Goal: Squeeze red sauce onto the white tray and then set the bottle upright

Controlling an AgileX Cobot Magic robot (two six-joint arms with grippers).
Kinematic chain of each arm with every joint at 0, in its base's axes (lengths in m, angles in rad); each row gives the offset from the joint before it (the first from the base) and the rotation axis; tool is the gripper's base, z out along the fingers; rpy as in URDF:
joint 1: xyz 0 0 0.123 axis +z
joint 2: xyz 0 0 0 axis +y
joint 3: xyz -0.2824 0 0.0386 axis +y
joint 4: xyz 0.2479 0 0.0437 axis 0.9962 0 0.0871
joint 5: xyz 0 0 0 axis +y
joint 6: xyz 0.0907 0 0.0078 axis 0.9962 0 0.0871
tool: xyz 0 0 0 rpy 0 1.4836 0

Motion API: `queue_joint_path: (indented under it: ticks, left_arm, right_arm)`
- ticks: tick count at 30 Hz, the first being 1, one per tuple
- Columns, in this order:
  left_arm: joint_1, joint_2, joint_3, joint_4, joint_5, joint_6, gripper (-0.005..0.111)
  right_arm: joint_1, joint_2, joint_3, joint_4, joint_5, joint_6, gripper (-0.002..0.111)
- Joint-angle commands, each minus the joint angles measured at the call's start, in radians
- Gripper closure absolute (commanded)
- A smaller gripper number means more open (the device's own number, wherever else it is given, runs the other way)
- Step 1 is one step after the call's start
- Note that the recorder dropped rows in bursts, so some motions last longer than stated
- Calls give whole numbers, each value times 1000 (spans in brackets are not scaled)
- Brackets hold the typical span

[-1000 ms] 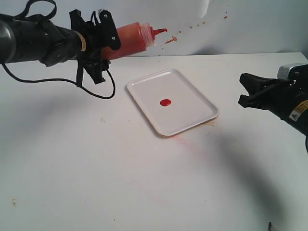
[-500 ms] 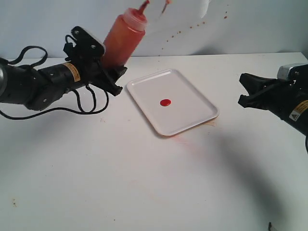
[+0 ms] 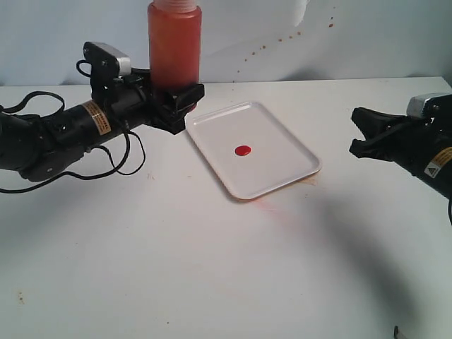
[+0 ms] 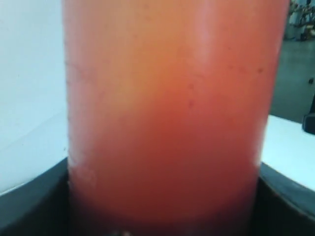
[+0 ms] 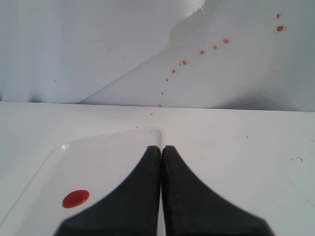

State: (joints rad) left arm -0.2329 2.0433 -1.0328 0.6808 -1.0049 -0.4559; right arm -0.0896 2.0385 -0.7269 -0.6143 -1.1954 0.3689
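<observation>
The orange-red bottle (image 3: 174, 42) is held upright at the back left, its nozzle cut off by the frame's top. My left gripper (image 3: 173, 99) is shut on its lower part, just left of the white tray (image 3: 272, 173). In the left wrist view the bottle (image 4: 167, 113) fills the picture between the dark jaws. A round dot of red sauce (image 3: 243, 150) lies near the tray's middle, and the red sauce (image 5: 76, 198) on the white tray (image 5: 110, 152) also shows in the right wrist view. My right gripper (image 3: 355, 131) hovers right of the tray, shut and empty, and the right gripper (image 5: 162, 148) shows its fingers pressed together.
Small red splatter dots (image 3: 279, 39) mark the back wall. A faint pinkish smear (image 3: 272, 207) lies on the table by the tray's near edge. The left arm's black cable (image 3: 106, 166) hangs in loops at the left.
The left gripper has swung the bottle from lying sideways in the air to upright, holding it above the table beside the tray's far left corner. The right arm has not moved.
</observation>
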Motion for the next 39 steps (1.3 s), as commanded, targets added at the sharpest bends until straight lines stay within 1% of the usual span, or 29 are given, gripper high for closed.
queue_joint_path:
  ticks: [1, 2, 7, 9, 11, 13, 14, 15, 16, 17, 19, 20, 23, 27, 29, 30, 32, 34, 36, 37, 39]
  left_arm:
    - [2, -18, 16, -12, -198, -83, 107]
    - [2, -18, 21, -12, -216, -95, 107]
    - [2, -18, 51, -5, -216, -120, 107]
    - [14, -18, 79, -5, -216, -120, 107]
    - [49, -16, 101, 13, -216, -111, 107]
    - [97, -16, 122, 60, -216, -111, 107]
    - [129, -16, 125, 136, -216, -111, 107]
    - [147, -16, 125, 189, -216, -111, 107]
    - [178, -16, 125, 288, -216, -106, 107]
    - [203, -14, 125, 349, -216, -67, 107]
    - [231, -14, 125, 384, -216, -78, 107]
    - [239, -14, 125, 401, -216, -90, 107]
    - [246, -14, 125, 521, -216, -92, 107]
    - [246, -14, 125, 541, -216, -92, 107]
    - [246, -14, 125, 541, -216, -92, 107]
    - [246, -14, 125, 541, -216, -92, 107]
    - [246, -14, 125, 556, -216, -94, 107]
    - [246, -14, 125, 588, -216, -94, 107]
    - [246, -14, 125, 599, -216, -94, 107]
    - [246, -14, 125, 599, -216, -94, 107]
    - [246, -14, 125, 595, -216, -94, 107]
  right_arm:
    - [1, -7, -4, -3, -12, -1, 108]
    - [1, -7, -4, -3, -12, -1, 108]
    - [1, -7, -4, -3, -11, 3, 108]
    - [1, -7, -4, -3, -11, 3, 108]
    - [1, -7, -4, -7, -11, 2, 108]
    - [1, -7, -4, -7, -14, 2, 108]
    - [1, -7, -4, -7, -18, 2, 108]
    - [1, -7, -4, -7, -18, 2, 108]
    - [1, -7, -4, -9, -18, 2, 108]
    - [1, -7, -4, -9, -18, 4, 108]
    - [1, -7, -4, -9, -22, 6, 108]
    - [1, -7, -4, -13, -22, 13, 108]
    - [12, -7, -6, -58, -26, 66, 108]
    - [77, -7, -54, -149, -26, 52, 107]
    - [125, -7, -97, -185, -6, 52, 98]
    - [153, -7, -119, -211, 19, 52, 91]
    - [209, -7, -152, -232, 51, 52, 71]
    - [265, -7, -182, -243, 60, 50, 39]
    - [309, -7, -208, -266, 60, 48, 12]
    - [331, -7, -223, -282, 61, 55, 3]
    - [371, -7, -245, -298, 64, 90, 4]
